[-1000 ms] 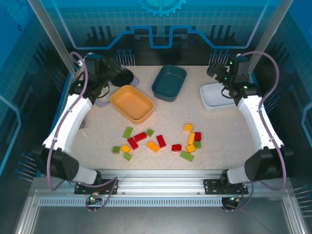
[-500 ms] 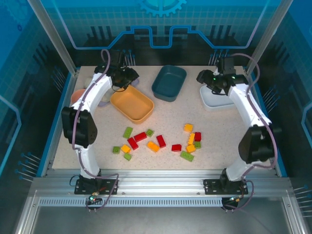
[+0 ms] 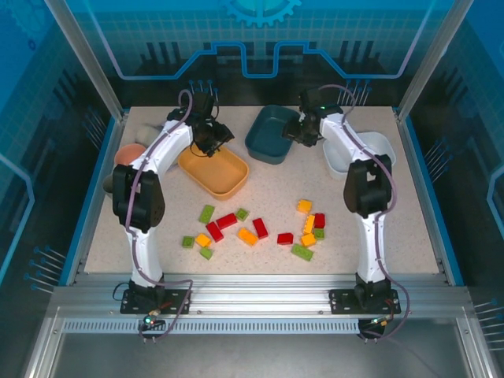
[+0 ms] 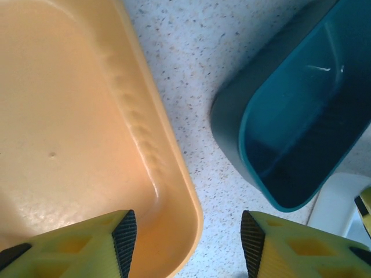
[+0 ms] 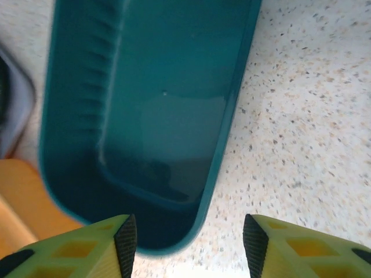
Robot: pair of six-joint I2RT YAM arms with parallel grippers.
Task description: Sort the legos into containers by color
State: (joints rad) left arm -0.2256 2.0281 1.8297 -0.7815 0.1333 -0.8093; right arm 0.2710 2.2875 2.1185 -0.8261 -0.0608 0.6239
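The left pincer (image 4: 188, 243) hangs apart and empty over a corner of the orange-yellow tray (image 4: 69, 127); the right pincer (image 5: 188, 243), also apart and empty, hangs over the teal tray (image 5: 162, 104) beside it. The legos (image 3: 260, 227) lie scattered on the bench (image 3: 394, 228), well apart from both pincers, toward the arm bases

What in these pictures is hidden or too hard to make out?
White tray: top view, the right arm crosses it and hides much of its inside.
Orange-yellow tray: top view, the left arm covers its far corner.
Legos: top view, too small to count their studs.
Teal tray: right wrist view, its far end is cut off by the top edge.
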